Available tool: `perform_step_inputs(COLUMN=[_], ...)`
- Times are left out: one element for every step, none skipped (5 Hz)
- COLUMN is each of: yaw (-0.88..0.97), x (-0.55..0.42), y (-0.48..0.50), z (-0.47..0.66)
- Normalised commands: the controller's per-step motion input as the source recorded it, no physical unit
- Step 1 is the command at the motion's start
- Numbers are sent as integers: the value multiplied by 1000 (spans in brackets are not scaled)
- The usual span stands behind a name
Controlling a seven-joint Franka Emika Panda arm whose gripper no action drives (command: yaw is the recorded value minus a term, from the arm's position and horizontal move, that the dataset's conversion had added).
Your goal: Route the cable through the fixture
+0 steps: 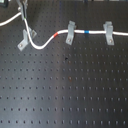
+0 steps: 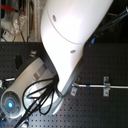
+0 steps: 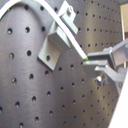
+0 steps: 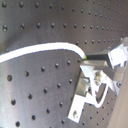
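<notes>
The white cable (image 1: 40, 45) runs from the first exterior view's left, past the askew grey fixture (image 1: 25, 39), then curves right. Its red band (image 1: 56, 35) lies just before a square clip and its blue band (image 1: 87, 31) just after it. My gripper (image 1: 23, 17) hangs just beside the fixture, shut on the cable. In the first wrist view the fingers (image 3: 102, 56) pinch the cable (image 3: 72, 42), which crosses the fixture (image 3: 52, 42) at its prongs. The second wrist view shows the cable (image 4: 45, 49) entering the gripper (image 4: 86, 61) to the right of the fixture (image 4: 82, 92).
Two square grey clips (image 1: 70, 32) (image 1: 107, 32) hold the cable along the back of the black perforated board (image 1: 65, 90). In the second exterior view the white arm (image 2: 70, 40) hides most of the scene; both square clips (image 2: 74, 90) (image 2: 106, 86) show.
</notes>
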Motion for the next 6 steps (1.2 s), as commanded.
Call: perform_step_inputs(yaw=[-37, -40, 0, 0, 0, 3], x=[19, -78, -152, -204, -212, -123], y=[218, 115, 145, 164, 150, 81], z=[134, 277, 359, 273, 175, 67])
